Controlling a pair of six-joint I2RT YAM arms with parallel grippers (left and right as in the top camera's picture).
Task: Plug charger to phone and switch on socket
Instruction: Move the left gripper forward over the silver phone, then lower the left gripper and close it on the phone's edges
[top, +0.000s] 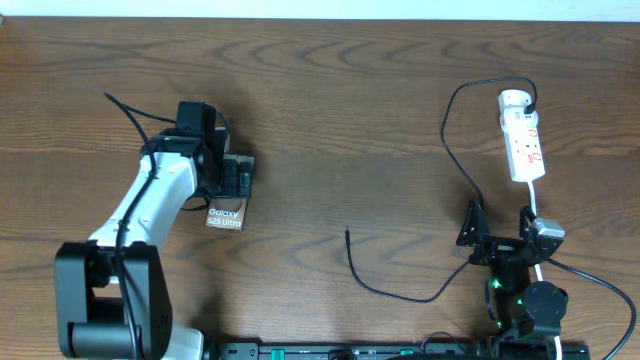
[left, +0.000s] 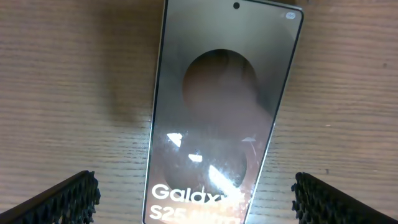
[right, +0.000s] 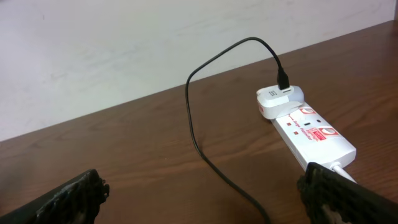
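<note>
The phone (top: 226, 214) lies flat at the left, bronze face up with white "Galaxy S25 Ultra" lettering. In the left wrist view it (left: 217, 112) fills the middle. My left gripper (top: 235, 178) hovers over the phone's far end, open, its fingers (left: 196, 199) either side of the phone and not touching it. The socket (top: 522, 135), a white power strip, lies at the far right. The black charger cable (top: 452, 150) runs from a white adapter (right: 280, 101) on the strip (right: 311, 130) to a loose tip (top: 347, 232) mid-table. My right gripper (top: 497, 235) is open and empty (right: 205, 205) near the strip's lead.
The strip's white lead (top: 537, 205) runs toward the right arm's base. The black cable (right: 193, 124) loops across the wood between the grippers. A pale wall stands beyond the table's far edge in the right wrist view.
</note>
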